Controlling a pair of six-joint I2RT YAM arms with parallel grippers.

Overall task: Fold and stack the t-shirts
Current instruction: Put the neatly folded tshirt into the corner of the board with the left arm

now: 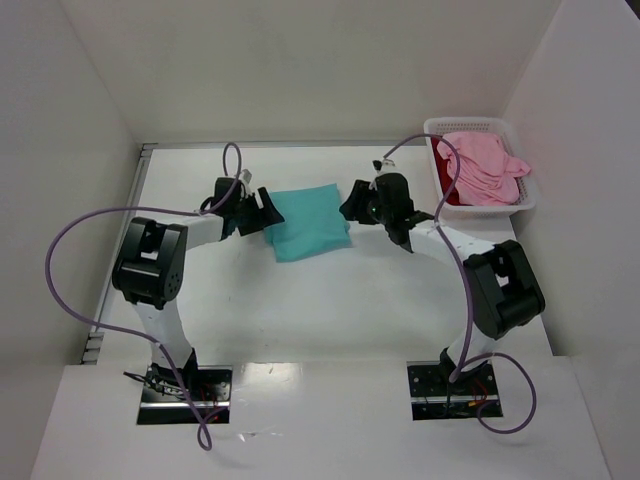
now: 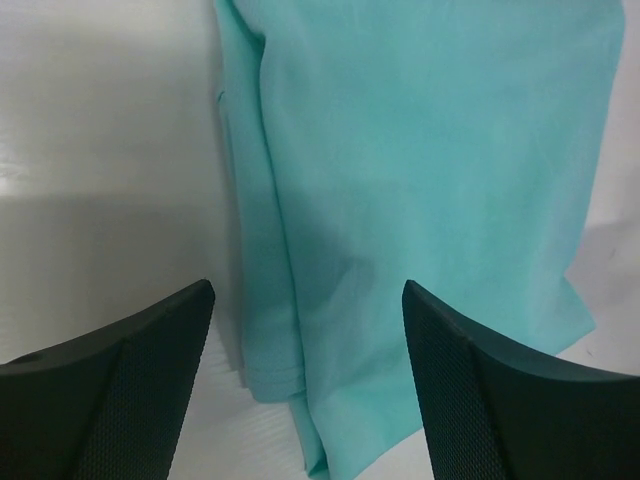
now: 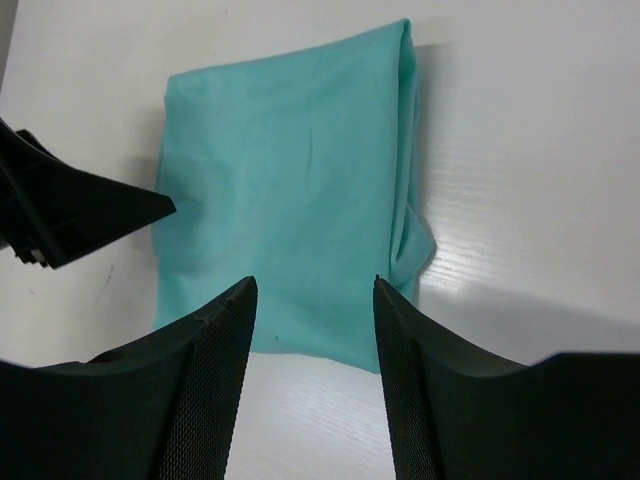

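**One t-shirt was folded; two waited in the basket.**

The teal t-shirt (image 1: pixel 307 222) lay folded into a compact rectangle near the middle of the desk (image 1: pixel 330 310), so by my reading you had one of three done. Your left end effector (image 2: pixel 308 300) sat at its left edge with the jaws spread and nothing between them. Your right end effector (image 3: pixel 315 290) sat at its right edge, jaws likewise apart and gripping nothing, the cloth lying flat beneath both. Well apart, at the far right corner, the white basket (image 1: pixel 462 123) held the pink t-shirt (image 1: pixel 485 168) in a loose heap, with a strip of the dark red t-shirt (image 1: pixel 450 196) showing under it. Those two looked unfolded, and nothing was stacked on the teal one yet, so most of the job remained for you.
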